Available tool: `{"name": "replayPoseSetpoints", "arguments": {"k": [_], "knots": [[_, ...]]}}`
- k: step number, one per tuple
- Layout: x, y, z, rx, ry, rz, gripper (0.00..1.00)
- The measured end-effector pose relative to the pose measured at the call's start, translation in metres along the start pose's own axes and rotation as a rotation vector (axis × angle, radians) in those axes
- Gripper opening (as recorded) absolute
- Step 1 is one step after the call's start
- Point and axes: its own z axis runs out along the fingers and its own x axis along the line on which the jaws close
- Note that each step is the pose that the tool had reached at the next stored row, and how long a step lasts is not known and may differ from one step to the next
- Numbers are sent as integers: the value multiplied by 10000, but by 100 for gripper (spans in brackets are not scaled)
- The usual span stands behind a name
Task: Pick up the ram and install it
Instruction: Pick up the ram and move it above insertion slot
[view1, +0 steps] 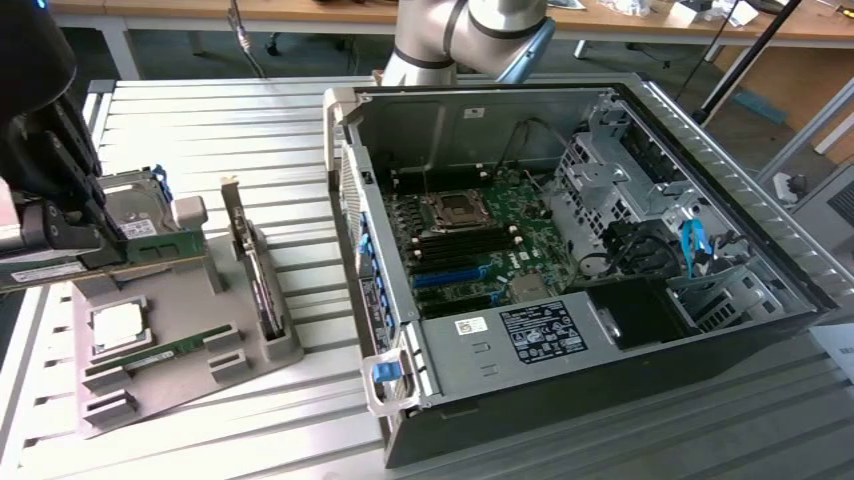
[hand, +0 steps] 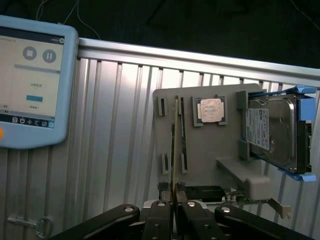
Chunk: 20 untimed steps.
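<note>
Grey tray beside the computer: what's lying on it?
On the grey tray sit a ram stick, a square silver processor chip, a hard drive and an expansion card standing on edge. In the wrist view the hand hides the tray's edge by that card.

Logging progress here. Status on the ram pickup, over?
Gripper shut, holding a ram stick, above the tray. Ram lifted out of its tray slot. Case open, nothing blocking the ram.
</note>
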Motion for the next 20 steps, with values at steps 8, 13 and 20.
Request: {"name": "replayPoseSetpoints", "arguments": {"k": [8, 13, 20], "knots": [[34, -272, 14, 0, 0, -2, 15], [46, -372, 19, 0, -1, -8, 15], [68, -554, 28, 0, -1, -21, 15]]}}
